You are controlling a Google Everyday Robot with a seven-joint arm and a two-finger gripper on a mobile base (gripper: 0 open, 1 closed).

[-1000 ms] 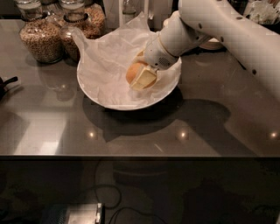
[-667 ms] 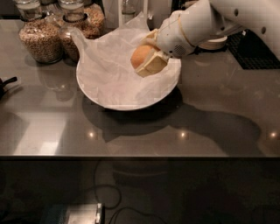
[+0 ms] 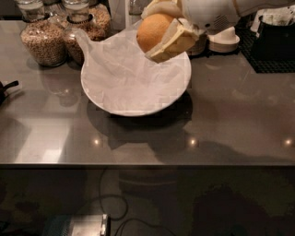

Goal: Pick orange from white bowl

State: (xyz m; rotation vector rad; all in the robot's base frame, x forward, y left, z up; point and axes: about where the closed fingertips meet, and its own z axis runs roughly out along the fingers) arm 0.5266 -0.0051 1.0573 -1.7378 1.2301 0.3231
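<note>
The orange (image 3: 152, 31) is round and orange-yellow, held between the pale fingers of my gripper (image 3: 159, 30) well above the far right part of the white bowl (image 3: 99, 94). The gripper is shut on the orange; one finger (image 3: 173, 44) lies under and to the right of the fruit, the other over its top. The bowl is wide, shallow, lined with crinkled white paper (image 3: 124, 69), and holds no fruit. My white arm (image 3: 212, 14) comes in from the upper right.
Several glass jars of grains (image 3: 44, 39) stand at the back left behind the bowl. A stack of small white bowls (image 3: 223, 39) and a black tray (image 3: 272, 46) sit at the back right. A dark object (image 3: 5, 90) pokes in at the left edge. The counter's front edge runs across the lower middle.
The gripper has risen up and back out of the bowl with the orange in it. The bowl has stayed in place.
</note>
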